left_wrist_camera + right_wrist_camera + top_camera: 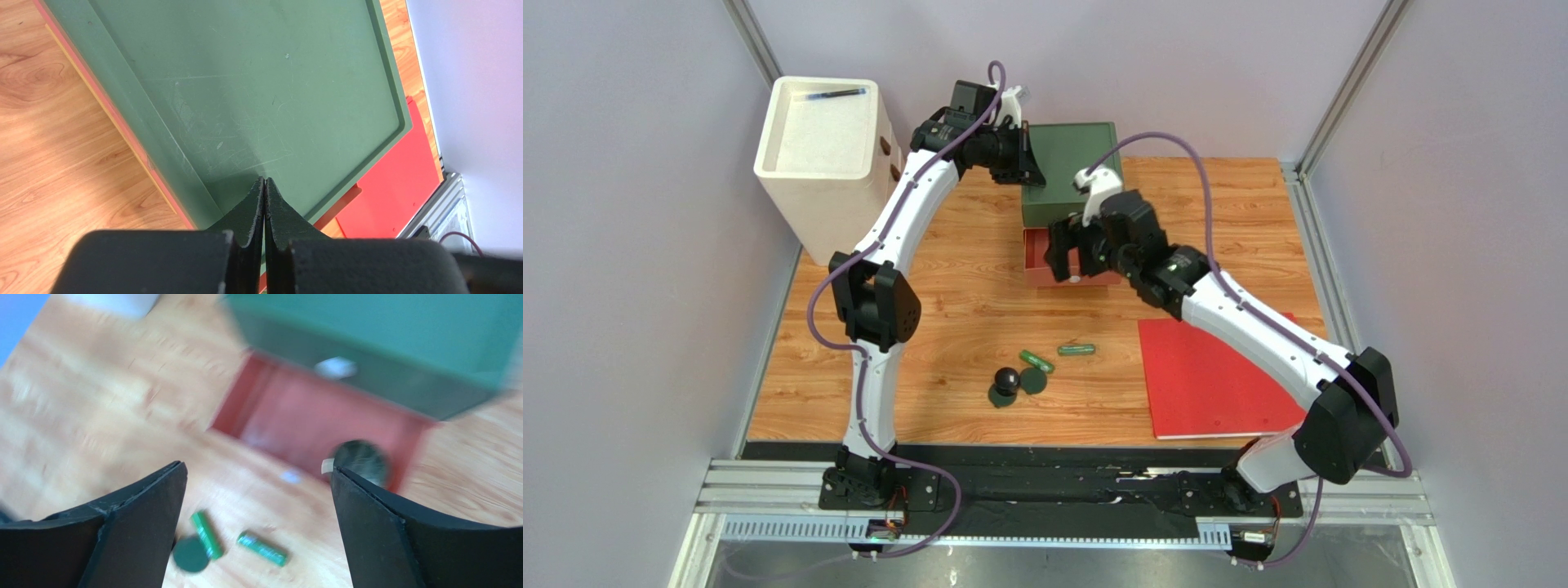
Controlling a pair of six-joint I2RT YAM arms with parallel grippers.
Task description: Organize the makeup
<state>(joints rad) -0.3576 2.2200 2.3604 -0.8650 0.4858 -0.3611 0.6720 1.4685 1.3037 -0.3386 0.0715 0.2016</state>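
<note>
Makeup lies loose on the wooden table: two slim green tubes (pixel 1076 349) (pixel 1038 363), a dark green round compact (pixel 1033 381) and a black ball-shaped piece (pixel 1005 384). In the blurred right wrist view the tubes (pixel 207 534) (pixel 263 548) and the compact (pixel 190 554) show below the fingers. Another dark round compact (pixel 362 460) lies in the red box (pixel 294 410). My right gripper (pixel 1073 251) (pixel 258 471) hovers open and empty over that box (pixel 1038 272). My left gripper (pixel 1028 165) (pixel 264 184) is shut, its tips against the green lid (pixel 258 92) (pixel 1075 153).
A white bin (pixel 824 147) with a dark pen-like item on its top stands at the back left. A flat red book (pixel 1216 374) lies at the front right. Grey walls enclose the table on three sides.
</note>
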